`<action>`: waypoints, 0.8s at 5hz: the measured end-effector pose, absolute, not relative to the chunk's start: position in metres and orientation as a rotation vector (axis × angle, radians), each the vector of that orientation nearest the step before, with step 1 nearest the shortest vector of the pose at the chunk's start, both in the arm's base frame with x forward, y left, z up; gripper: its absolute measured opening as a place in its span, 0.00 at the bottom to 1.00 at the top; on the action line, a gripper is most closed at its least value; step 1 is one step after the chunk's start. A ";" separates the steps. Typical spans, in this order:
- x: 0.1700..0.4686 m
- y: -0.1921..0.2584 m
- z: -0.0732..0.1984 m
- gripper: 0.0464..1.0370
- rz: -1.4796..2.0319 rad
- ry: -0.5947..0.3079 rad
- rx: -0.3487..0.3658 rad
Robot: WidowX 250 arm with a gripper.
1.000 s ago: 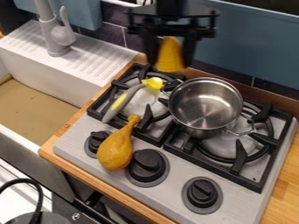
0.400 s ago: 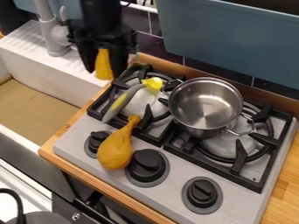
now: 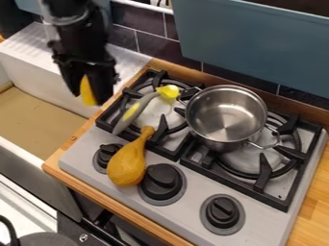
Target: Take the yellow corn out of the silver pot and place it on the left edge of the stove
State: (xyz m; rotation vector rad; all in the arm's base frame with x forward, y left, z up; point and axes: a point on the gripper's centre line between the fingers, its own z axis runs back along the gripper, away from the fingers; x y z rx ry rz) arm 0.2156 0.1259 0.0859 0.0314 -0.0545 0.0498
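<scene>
My gripper (image 3: pixel 90 92) hangs at the upper left, above the sink's right edge, shut on a yellow toy corn cob (image 3: pixel 87 91) that points downward. To its right, a grey and yellow utensil (image 3: pixel 136 111) lies slanted over the left burner. A mustard-yellow toy drumstick (image 3: pixel 128 164) rests on the stove's front left, between two knobs, its thin end up by the grate. The steel pot (image 3: pixel 226 117), with nothing in it, stands on the burner grates at the right.
The stove (image 3: pixel 186 185) has black knobs along its front. The white sink (image 3: pixel 38 113) lies at the left, with a grey faucet behind my arm. A blue-grey panel (image 3: pixel 257 48) and dark tiles stand at the back.
My gripper has moved left, from behind the burners to above the sink's right edge, and somewhat lower, with the corn still in it. The pot, utensil and drumstick have kept their places.
</scene>
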 end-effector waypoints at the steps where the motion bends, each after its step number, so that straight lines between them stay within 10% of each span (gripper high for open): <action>1: 0.205 0.132 0.078 0.57 0.019 -0.051 0.034; 4: 0.192 0.131 0.052 0.57 -0.038 -0.024 0.081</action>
